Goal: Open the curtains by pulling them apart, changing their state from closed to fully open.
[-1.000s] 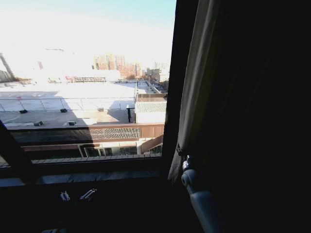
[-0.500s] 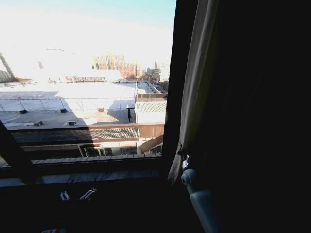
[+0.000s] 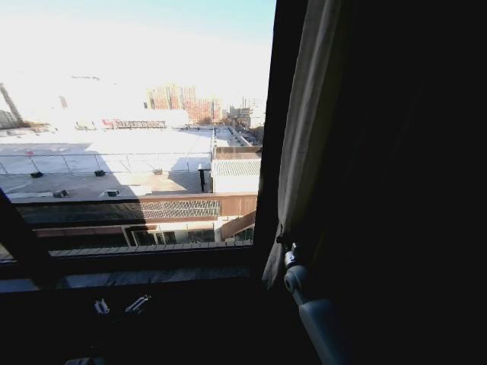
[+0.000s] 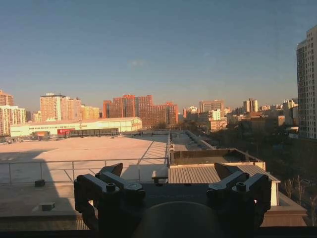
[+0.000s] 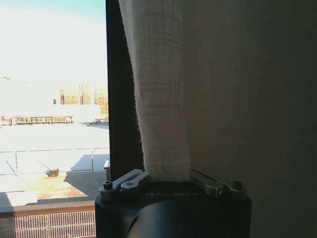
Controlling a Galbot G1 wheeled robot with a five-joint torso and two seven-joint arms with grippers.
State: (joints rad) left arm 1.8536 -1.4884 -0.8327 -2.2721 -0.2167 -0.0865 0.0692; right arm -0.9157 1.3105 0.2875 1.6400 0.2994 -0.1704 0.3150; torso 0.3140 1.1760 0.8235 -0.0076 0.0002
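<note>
A big window [image 3: 129, 129] looks out over a city. A dark window frame bar [image 3: 275, 114] stands straight up beside the glass. Down low runs a dark sill [image 3: 137, 262]. Outside lies a wide flat roof [image 3: 114, 141] in bright sun, with a thin railing [image 4: 74, 162] along its edge. Far off stand tall red-brown buildings [image 4: 141, 109]. A long low white building [image 4: 74, 125] sits near them. The sky [image 4: 158, 44] is blue.
</note>
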